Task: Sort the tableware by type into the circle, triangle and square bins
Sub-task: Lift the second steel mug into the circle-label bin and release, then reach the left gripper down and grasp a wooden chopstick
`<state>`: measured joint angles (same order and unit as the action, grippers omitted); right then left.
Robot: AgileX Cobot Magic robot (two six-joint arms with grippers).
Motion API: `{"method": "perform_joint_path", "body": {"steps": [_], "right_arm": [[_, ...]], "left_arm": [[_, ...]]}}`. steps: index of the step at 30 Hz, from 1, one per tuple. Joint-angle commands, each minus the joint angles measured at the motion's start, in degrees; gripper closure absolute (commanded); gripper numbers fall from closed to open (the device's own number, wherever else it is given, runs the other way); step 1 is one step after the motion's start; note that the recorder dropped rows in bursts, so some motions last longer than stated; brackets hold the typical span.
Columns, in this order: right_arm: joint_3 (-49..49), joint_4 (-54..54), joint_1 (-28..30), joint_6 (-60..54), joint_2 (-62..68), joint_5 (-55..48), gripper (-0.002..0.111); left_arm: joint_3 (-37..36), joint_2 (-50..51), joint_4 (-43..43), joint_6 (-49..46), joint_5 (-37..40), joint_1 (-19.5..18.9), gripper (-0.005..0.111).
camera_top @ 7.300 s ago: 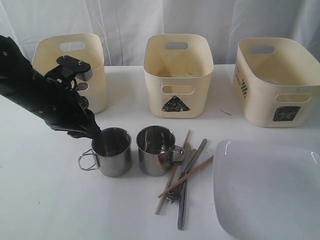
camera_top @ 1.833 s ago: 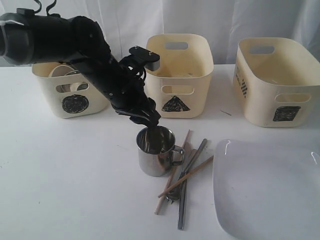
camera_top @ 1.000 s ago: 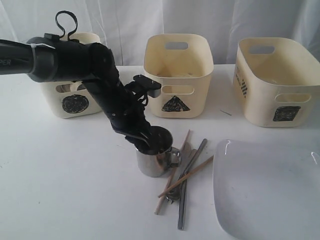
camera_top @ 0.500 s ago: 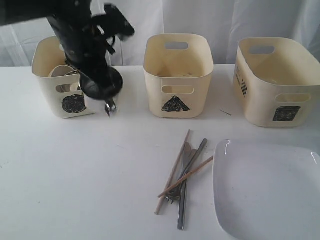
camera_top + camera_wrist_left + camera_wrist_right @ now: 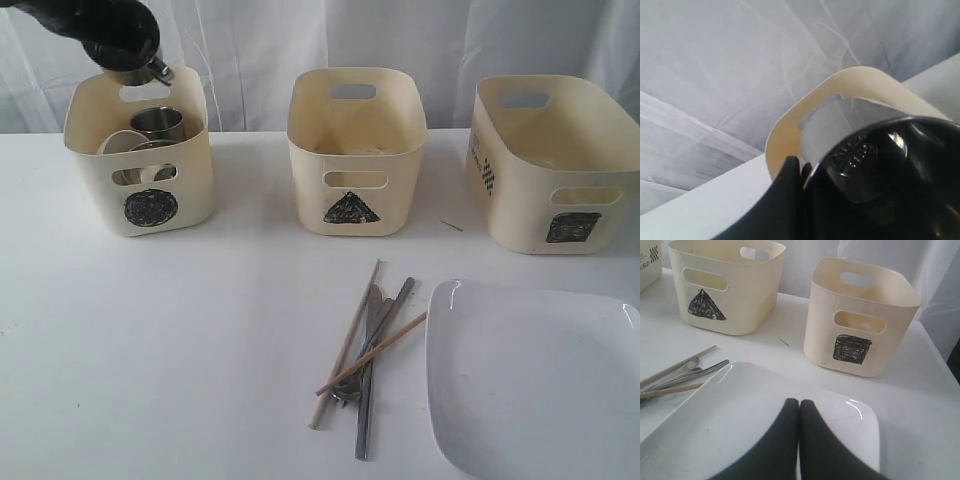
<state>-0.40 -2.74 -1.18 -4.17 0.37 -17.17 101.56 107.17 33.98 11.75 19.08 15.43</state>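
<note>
In the exterior view the left arm is cut off by the top-left corner. Only the left gripper (image 5: 118,40) and a sliver of the steel mug (image 5: 150,72) beneath it are seen, with the mug's handle sticking out. The mug is held above the circle bin (image 5: 140,195), near its back rim. In the left wrist view the lower right of the frame is largely filled by the mug's dark inside. One finger (image 5: 789,185) is seen against the rim and the other is hidden, but the mug wall is evidently pinched. A second mug (image 5: 158,122) and a small white bowl (image 5: 118,142) are partly seen inside that bin. The right gripper (image 5: 799,406) is held with its fingertips pressed together over the plate (image 5: 740,405). Chopsticks (image 5: 346,345) and cutlery (image 5: 368,425) are seen crossed on the table (image 5: 150,350).
</note>
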Motion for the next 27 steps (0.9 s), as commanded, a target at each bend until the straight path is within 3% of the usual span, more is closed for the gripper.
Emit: {"method": "perform_joint_path", "body": {"steps": [1, 3, 7, 8, 10, 14, 18, 21, 27], "right_arm": [[0.4, 0.0, -0.2, 0.0, -0.4, 0.4, 0.108], [0.4, 0.0, -0.2, 0.0, -0.4, 0.4, 0.108], [0.4, 0.0, -0.2, 0.0, -0.4, 0.4, 0.108], [0.4, 0.0, -0.2, 0.0, -0.4, 0.4, 0.108], [0.4, 0.0, -0.2, 0.0, -0.4, 0.4, 0.108], [0.4, 0.0, -0.2, 0.0, -0.4, 0.4, 0.108], [0.4, 0.0, -0.2, 0.0, -0.4, 0.4, 0.108], [0.4, 0.0, -0.2, 0.0, -0.4, 0.4, 0.108], [0.4, 0.0, -0.2, 0.0, -0.4, 0.4, 0.108]], "left_arm": [[0.2, 5.7, 0.7, 1.6, -11.0, -4.3, 0.107], [0.2, 8.4, 0.2, 1.9, -14.6, -5.3, 0.1], [0.2, 11.1, -1.1, 7.2, -19.9, -5.6, 0.054], [0.2, 10.6, -1.2, 10.3, -19.1, -5.4, 0.049], [0.2, 8.5, -1.9, 13.8, -14.9, -5.0, 0.052], [-2.3, 2.6, -2.2, 10.3, -8.4, -2.1, 0.055], [-9.8, -5.5, -5.5, 7.8, -0.6, 2.4, 0.055], [-16.4, -10.4, -11.5, -0.9, 3.3, 9.6, 0.055], [-17.7, -9.1, -27.8, -15.5, 8.8, 23.2, 0.055]]}}
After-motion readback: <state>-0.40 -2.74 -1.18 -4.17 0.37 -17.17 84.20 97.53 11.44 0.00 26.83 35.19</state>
